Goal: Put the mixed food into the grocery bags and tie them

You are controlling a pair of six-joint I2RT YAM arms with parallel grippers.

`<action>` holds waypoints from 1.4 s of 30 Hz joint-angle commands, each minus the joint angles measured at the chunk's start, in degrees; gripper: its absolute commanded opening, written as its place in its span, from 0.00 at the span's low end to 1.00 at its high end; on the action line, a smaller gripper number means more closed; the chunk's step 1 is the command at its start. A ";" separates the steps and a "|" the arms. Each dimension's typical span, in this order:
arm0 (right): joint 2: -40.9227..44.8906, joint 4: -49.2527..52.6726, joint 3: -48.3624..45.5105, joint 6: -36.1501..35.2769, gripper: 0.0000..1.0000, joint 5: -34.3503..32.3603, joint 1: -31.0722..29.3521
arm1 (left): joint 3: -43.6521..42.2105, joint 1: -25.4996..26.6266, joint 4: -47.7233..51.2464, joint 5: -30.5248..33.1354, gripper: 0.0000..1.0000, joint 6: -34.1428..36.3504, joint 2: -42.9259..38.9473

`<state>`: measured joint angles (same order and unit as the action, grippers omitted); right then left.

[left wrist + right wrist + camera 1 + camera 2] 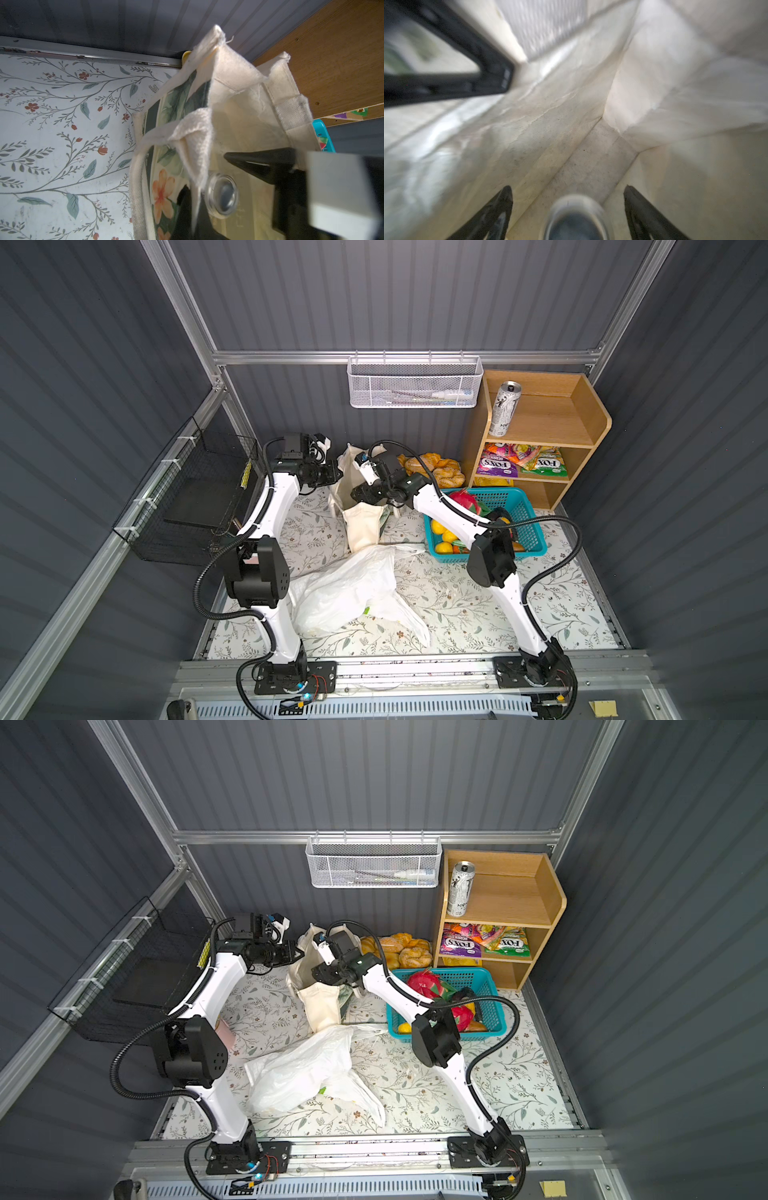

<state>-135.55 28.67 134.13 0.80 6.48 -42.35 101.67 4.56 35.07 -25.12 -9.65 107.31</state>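
Fingers (500,207) of my right gripper (568,188) are spread apart inside the canvas tote (361,526).

Between them I see a round silver-rimmed thing (575,216), blurred, with a gap on each side, so the fingers grasp nothing; what it is I cannot tell. Around it are only the pale inner walls of the tote. My left gripper (297,957) is clenched on the cloth rim of the tote. The tote stands upright at the back of the flowered mat (316,531), just beside the blue basket (528,539) with fruit. The plastic carrier (353,593) lies crumpled in front of the tote, touching its base. The drink can (504,410) stands upright on the top board of the wooden shelf (582,414), and the FOX'S pouch (496,466) lies on the board below.
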 commanded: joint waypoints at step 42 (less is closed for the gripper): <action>43.52 -38.82 -65.07 60.39 0.62 25.23 59.00 | 0.85 0.89 4.06 1.83 0.00 0.77 0.53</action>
<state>-90.21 -6.37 66.59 58.83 31.35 16.36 101.84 4.80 35.94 -22.55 -9.39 107.28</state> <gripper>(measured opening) 0.626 0.054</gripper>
